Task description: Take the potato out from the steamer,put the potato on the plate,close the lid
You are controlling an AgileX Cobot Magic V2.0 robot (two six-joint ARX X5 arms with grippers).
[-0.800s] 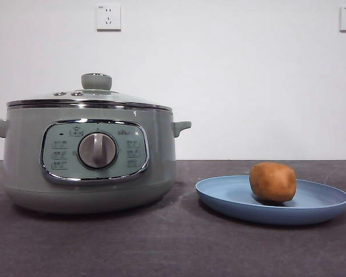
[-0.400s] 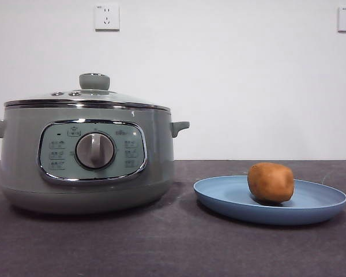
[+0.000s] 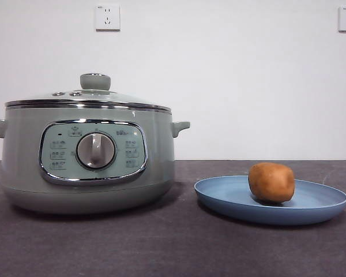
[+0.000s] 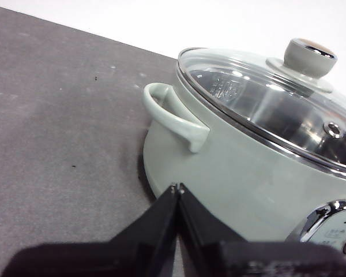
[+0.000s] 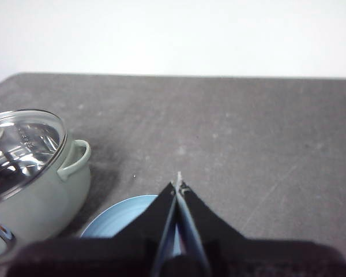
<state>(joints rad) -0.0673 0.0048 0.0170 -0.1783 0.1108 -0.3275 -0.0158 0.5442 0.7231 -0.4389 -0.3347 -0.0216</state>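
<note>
The sage-green steamer (image 3: 86, 156) stands at the left of the front view with the glass lid (image 3: 87, 98) seated on its rim. The brown-orange potato (image 3: 271, 182) lies on the light-blue plate (image 3: 230, 196) at the right. My left gripper (image 4: 177, 187) is shut and empty, beside the steamer (image 4: 236, 173) just below its side handle, and the lid (image 4: 265, 109) shows above. My right gripper (image 5: 178, 183) is shut and empty, above the plate (image 5: 118, 219), with the steamer (image 5: 34, 184) off to one side. The potato is hidden in both wrist views.
Two wall sockets (image 3: 107, 17) sit on the white wall behind. The dark grey tabletop (image 3: 173, 248) runs in front of the steamer and plate. No arm shows in the front view.
None apart from a slight shift of the front picture; steamer, lid, potato and plate stay where they were.
</note>
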